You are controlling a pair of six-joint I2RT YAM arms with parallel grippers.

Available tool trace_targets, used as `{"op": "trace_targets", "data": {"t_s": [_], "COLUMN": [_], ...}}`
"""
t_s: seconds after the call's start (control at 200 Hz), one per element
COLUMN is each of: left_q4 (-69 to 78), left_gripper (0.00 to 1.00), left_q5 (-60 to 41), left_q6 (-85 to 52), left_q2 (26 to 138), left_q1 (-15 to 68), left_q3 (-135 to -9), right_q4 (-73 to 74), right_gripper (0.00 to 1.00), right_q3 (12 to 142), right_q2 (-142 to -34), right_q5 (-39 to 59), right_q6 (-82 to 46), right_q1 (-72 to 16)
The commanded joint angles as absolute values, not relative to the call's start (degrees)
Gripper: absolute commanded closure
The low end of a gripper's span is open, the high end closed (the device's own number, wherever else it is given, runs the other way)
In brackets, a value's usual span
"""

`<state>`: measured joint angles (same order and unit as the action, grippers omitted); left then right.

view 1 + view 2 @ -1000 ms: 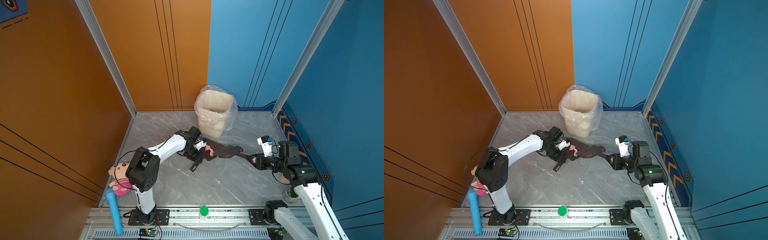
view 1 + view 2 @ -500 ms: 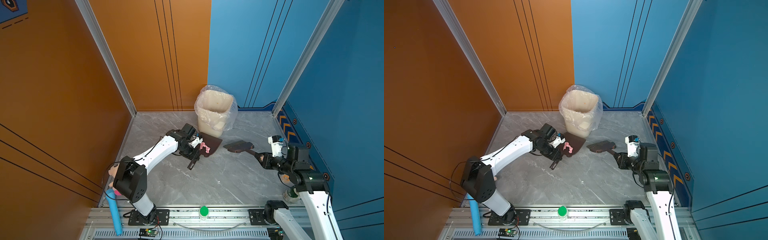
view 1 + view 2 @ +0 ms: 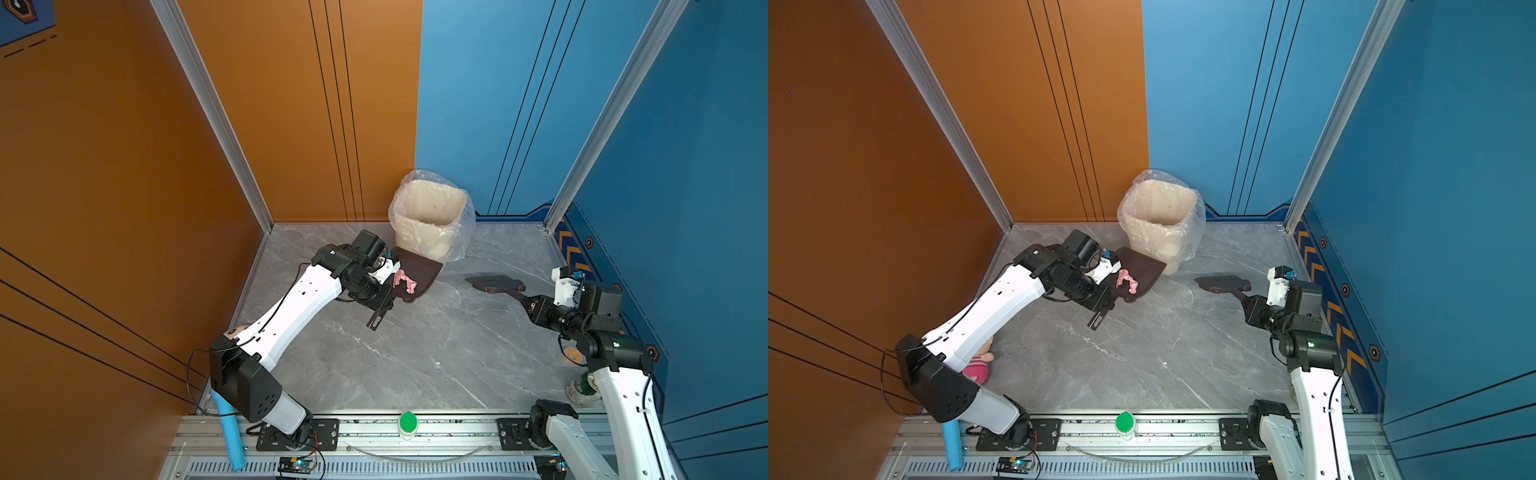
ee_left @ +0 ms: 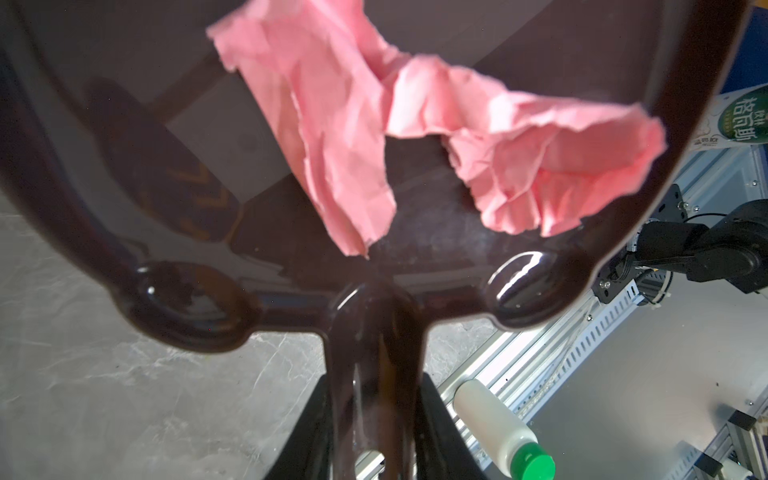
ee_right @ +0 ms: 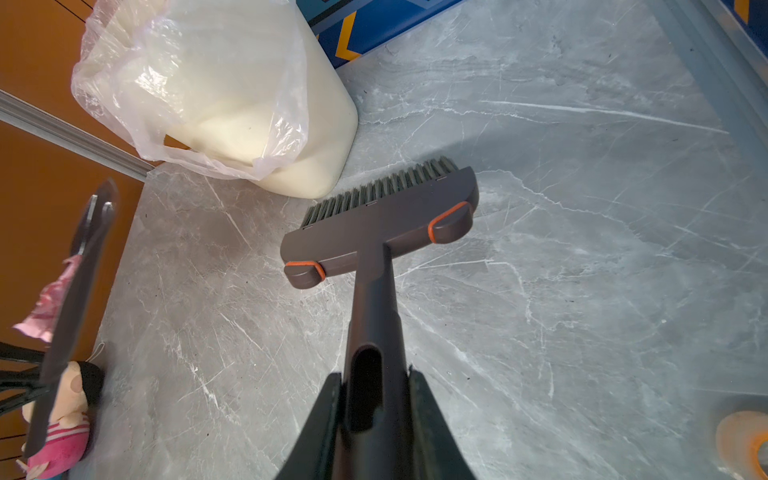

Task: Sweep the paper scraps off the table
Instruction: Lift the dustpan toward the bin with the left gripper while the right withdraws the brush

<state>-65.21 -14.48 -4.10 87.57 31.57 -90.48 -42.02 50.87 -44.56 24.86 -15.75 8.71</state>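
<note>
Grey marble table [image 3: 415, 353], lined bin [image 3: 428, 220] beside raised dustpan [image 3: 419, 272] clamped by left gripper [image 3: 380, 301], right gripper [image 3: 528, 305] clamping brush [image 3: 494, 284]

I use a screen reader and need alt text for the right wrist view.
The right gripper is shut on the handle of a dark brush, its bristles toward a bag-lined cream bin on the grey marble table; a dustpan with a pink paper scrap is at the edge.

The table [image 3: 415, 357] is a grey marble-patterned slab with pale veins. A cream bin [image 3: 428, 220] lined with clear plastic stands on it at the far wall, a pink-striped plush doll [image 3: 976, 370] lies at its left edge, and a bottle [image 3: 582, 388] sits near its right edge.
</note>
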Motion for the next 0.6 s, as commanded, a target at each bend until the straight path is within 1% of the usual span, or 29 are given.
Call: {"op": "trace_targets", "data": {"t_s": [0.0,0.22,0.596], "left_q4": [-70.6,-75.3,-79.6], "left_gripper": [1.00,1.00,1.00], "left_q5": [-11.0,-9.5,-15.6], "left_q6": [-4.3,-2.8,-0.6], "left_q2": [86.3,90.6,103.5], "left_q1": [30.2,28.6,27.9], "left_q3": [-95.9,-107.0,-125.4], "right_q4": [-38.3,-37.7,-36.4], "right_gripper": [1.00,1.00,1.00], "right_q3": [50.5,49.9,47.3], "right_q2": [-44.5,-44.7,-44.1], "right_q5": [27.3,28.4,29.4], "right_q6": [-16.3,-15.9,-16.9], "right_q1": [9.4,9.9,10.2]}}
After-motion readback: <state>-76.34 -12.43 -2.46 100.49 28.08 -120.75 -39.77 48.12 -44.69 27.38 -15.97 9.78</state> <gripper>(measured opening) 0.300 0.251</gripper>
